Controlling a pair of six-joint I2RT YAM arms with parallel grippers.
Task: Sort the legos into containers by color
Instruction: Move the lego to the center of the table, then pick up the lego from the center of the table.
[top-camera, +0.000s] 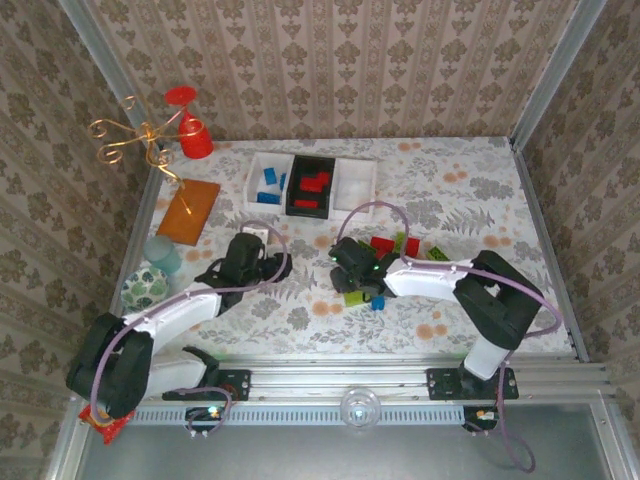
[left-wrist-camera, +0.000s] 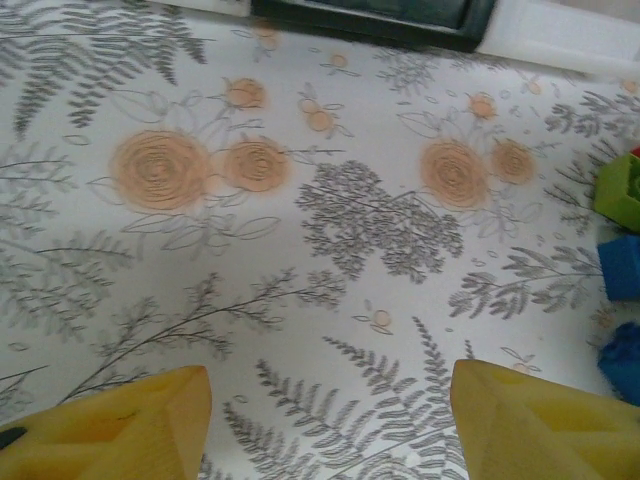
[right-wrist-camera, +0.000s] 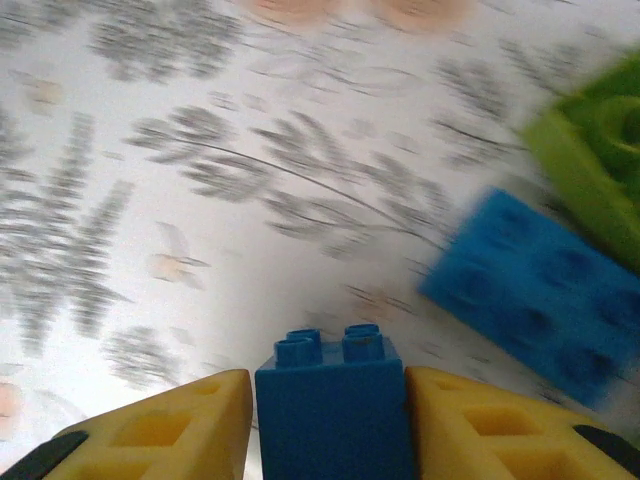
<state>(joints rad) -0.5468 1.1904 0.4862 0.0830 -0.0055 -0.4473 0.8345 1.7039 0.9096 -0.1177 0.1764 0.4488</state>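
Note:
My right gripper (right-wrist-camera: 330, 400) is shut on a small blue brick (right-wrist-camera: 335, 415), studs pointing away, just above the cloth. Next to it lie another blue brick (right-wrist-camera: 530, 300) and a lime green one (right-wrist-camera: 595, 150). From above, the right gripper (top-camera: 350, 262) sits at the left edge of the loose pile of red (top-camera: 382, 243), green (top-camera: 357, 296) and blue (top-camera: 378, 302) legos. My left gripper (left-wrist-camera: 330, 400) is open over bare cloth, left of the pile (top-camera: 272, 266). At the back stand a white bin (top-camera: 250, 186) with blue legos, a black bin (top-camera: 311, 211) with red legos, and a second white bin (top-camera: 357, 180).
A red cup (top-camera: 192, 135) and a gold wire stand (top-camera: 140, 135) sit at the back left. An orange-brown board (top-camera: 188, 210), a teal cup (top-camera: 163, 255) and a patterned bowl (top-camera: 145, 288) line the left side. Walls enclose the table.

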